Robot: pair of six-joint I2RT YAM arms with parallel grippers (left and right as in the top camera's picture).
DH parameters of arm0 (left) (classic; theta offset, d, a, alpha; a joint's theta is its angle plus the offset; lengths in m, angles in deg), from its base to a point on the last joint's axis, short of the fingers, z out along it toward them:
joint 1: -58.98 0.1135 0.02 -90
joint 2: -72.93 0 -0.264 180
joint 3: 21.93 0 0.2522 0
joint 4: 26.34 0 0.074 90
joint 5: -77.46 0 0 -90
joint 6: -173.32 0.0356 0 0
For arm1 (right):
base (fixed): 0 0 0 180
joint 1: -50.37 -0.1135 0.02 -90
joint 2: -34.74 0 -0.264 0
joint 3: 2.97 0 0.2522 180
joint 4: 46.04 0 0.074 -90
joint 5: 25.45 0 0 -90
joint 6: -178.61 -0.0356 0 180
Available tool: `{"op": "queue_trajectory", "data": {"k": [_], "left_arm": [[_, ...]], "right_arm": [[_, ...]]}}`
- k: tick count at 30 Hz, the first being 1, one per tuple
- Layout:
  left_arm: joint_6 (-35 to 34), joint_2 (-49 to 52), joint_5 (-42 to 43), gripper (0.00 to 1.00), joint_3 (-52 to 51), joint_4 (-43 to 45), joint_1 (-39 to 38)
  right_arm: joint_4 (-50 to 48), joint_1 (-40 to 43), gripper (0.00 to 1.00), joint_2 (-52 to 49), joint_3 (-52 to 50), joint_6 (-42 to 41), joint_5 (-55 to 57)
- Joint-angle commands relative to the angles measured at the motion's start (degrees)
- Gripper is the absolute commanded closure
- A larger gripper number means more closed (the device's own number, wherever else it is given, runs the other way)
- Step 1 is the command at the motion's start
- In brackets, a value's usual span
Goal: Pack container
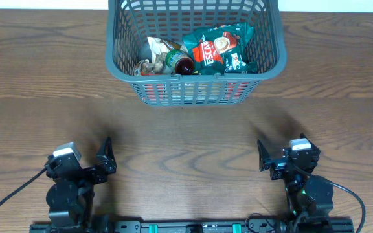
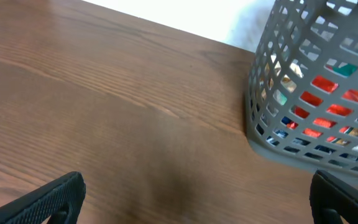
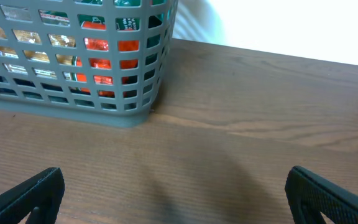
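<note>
The container (image 1: 125,68) is a large dark grey lattice basket at the far middle of the table. It holds a green coffee packet (image 1: 220,48), a dark bottle (image 1: 180,63) and other packets. It also shows in the left wrist view (image 2: 263,140) and the right wrist view (image 3: 129,115). My left gripper (image 1: 106,157) (image 2: 194,202) is open and empty near the front left. My right gripper (image 1: 262,155) (image 3: 174,196) is open and empty near the front right. Both are well short of the container.
Bare brown wooden table (image 1: 186,136) lies between the grippers and the basket. The arm bases and a black rail (image 1: 186,226) sit along the front edge. A white surface lies beyond the table's far edge.
</note>
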Motion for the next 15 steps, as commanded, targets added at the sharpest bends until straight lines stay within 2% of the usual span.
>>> {"op": "queue_trajectory", "data": {"k": [1,8,13,15], "left_arm": [[3.72,-1.70,0.57,0.01,-0.70,0.09,-0.28],[5.81,-2.05,1.25,0.01,-0.76,0.07,-0.28],[12.07,-2.05,4.39,0.02,-0.81,0.02,-0.28],[12.24,-2.05,4.37,0.01,-0.81,-0.37,-0.28]], "right_arm": [[-0.13,1.03,0.01,0.42,-0.31,-0.90,0.57],[-0.13,1.03,0.01,0.42,-0.31,-0.90,0.59],[-0.13,1.03,0.01,0.42,-0.31,-0.90,0.59],[-0.13,1.03,0.01,0.42,-0.31,-0.90,0.59]]}}
